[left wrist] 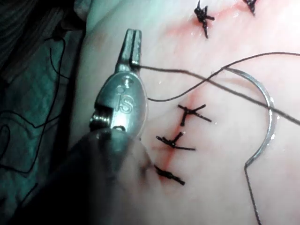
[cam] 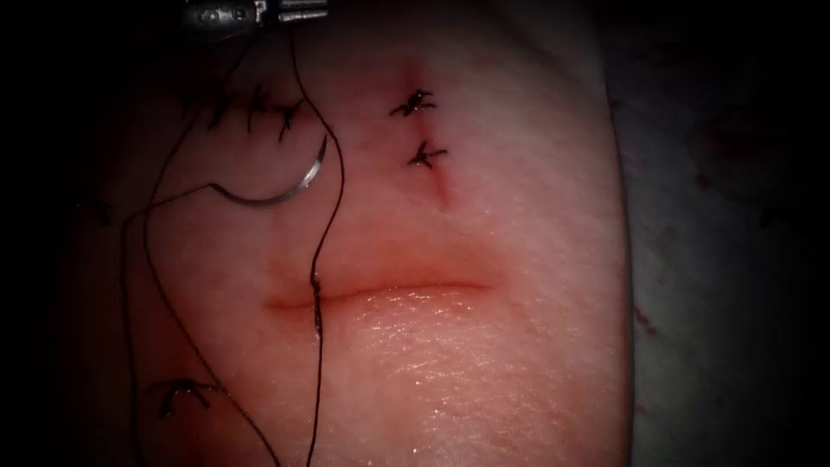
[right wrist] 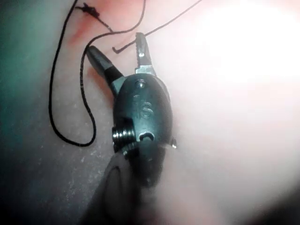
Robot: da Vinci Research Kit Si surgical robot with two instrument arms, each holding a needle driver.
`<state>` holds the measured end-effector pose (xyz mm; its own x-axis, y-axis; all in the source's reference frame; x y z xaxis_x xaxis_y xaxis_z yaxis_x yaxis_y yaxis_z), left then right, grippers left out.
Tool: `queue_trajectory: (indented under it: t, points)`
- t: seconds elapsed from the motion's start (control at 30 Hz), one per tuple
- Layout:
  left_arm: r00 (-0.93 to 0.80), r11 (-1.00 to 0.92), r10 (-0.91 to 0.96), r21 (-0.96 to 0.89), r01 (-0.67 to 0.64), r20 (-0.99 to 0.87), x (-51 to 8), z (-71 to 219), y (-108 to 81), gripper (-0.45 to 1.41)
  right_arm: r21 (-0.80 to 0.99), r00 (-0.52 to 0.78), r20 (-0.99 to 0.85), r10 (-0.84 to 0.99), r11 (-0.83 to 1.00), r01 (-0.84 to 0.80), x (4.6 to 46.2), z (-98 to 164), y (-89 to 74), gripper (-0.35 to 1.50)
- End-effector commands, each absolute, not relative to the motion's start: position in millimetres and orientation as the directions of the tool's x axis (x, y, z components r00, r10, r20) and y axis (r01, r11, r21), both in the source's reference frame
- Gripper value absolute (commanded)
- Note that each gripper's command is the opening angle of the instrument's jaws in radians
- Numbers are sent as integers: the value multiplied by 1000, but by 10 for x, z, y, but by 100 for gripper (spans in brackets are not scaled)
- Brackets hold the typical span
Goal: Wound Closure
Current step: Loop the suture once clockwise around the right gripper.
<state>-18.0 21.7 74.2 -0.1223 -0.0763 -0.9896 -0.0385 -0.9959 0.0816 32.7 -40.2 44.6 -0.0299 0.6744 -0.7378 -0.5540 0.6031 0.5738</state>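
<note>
While the thread (left wrist: pixel 187 72) is clamped by the left tool (left wrist: pixel 131 44), the needle (cam: pixel 290 186) is seen loose on the tissue (cam: pixel 484 346), near that tool; the right tool (right wrist: pixel 119 54) is spread, empty.

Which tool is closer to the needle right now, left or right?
Left. The left tool, jaws shut on the thread, sits near the needle, which lies free on the tissue. The right tool, open and empty, shows no needle nearby.
</note>
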Motion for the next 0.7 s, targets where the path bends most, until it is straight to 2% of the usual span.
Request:
queue_trajectory:
  t: [0.03,0.07,0.1,0.17,0.2,0.4,0.57,0.67,0.7]
  points:
    - [-58,-999,-51,50,9,-997,-172,728,210,-45,554,-56,-776,628,637,-537,325,450,-376,147]
    - [-58,-999,-51,50,9,-997,-172,728,210,-45,554,-56,-776,628,637,-537,325,450,-376,147]
    - [20,-997,-28,29,65,-999,-158,695,187,-45,567,-93,-786,611,653,-502,315,448,-355,148]
    - [28,-997,-19,21,72,-999,-155,687,180,-45,570,-92,-786,612,657,-493,313,447,-350,148]
    - [36,-996,-8,11,83,-999,-151,666,163,-45,586,-98,-777,622,657,-473,305,446,-337,138]
    - [30,-996,-4,7,90,-1000,-156,615,114,-45,572,-80,-782,618,662,-485,290,450,-291,128]
    - [22,-996,-2,4,86,-1000,-166,578,84,-45,569,-71,-780,622,656,-496,300,469,-264,110]
    - [23,-996,-1,3,86,-1000,-170,566,75,-45,570,-41,-769,638,656,-494,306,481,-255,110]
    - [24,-996,0,2,86,-1000,-171,557,70,-45,562,-18,-770,638,664,-493,307,487,-251,118]
